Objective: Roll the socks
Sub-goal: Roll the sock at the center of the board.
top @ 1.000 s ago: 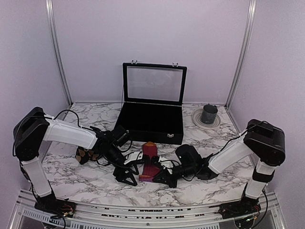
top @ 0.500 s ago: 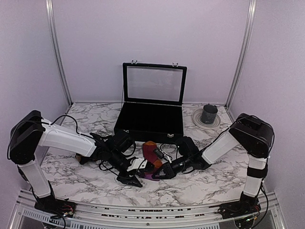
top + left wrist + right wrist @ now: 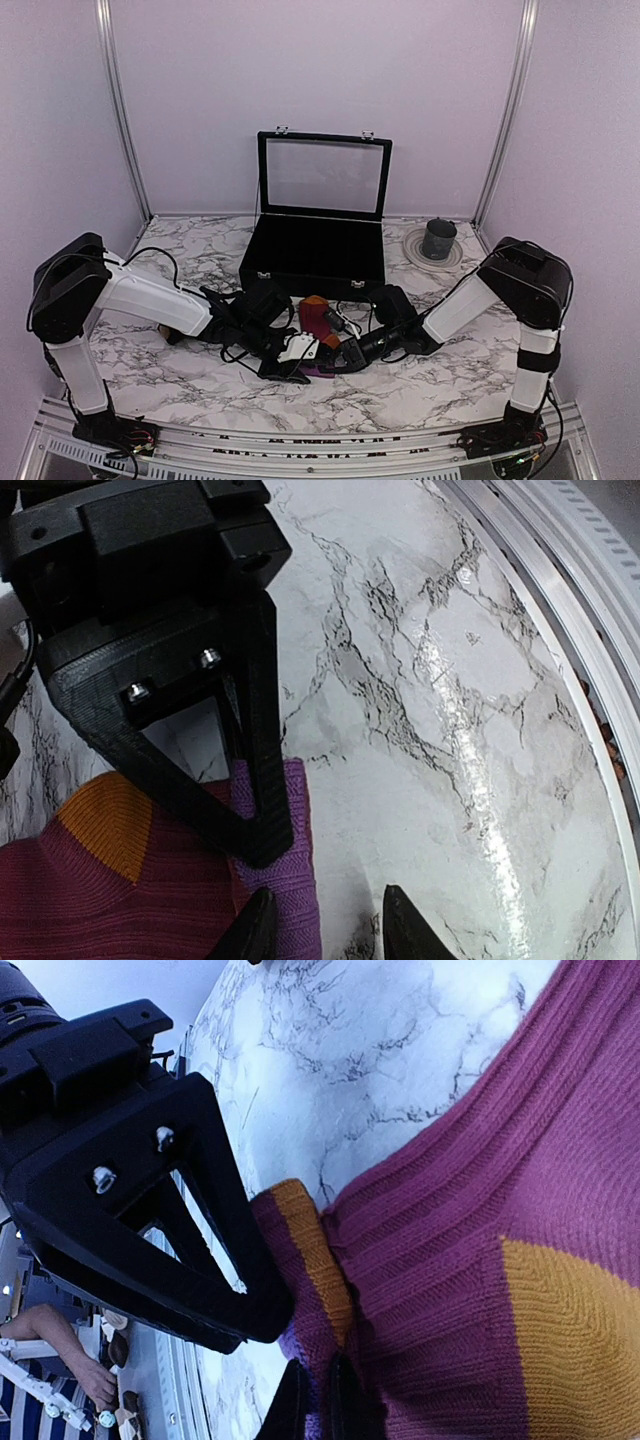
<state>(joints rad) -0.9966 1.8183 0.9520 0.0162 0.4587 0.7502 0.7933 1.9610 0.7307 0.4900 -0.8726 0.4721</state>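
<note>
Magenta sock lies front-center on table, just ahead of black case, purple toe toward the arm bases. R fingers are pressed together, pinching a fold by the toe. L fingers are spread across the toe edge, one tip over fabric, other over marble. Wrist cams crop the rest of the sock; top view: tips merge into black clutter

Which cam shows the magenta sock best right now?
Right wrist: the magenta sock dominates the frame, ribbing and orange stripes sharp, right hand pinching its edge. Left wrist shows only its purple toe, an orange patch and part of the magenta body. Top view shows just a small distant lump.
</note>
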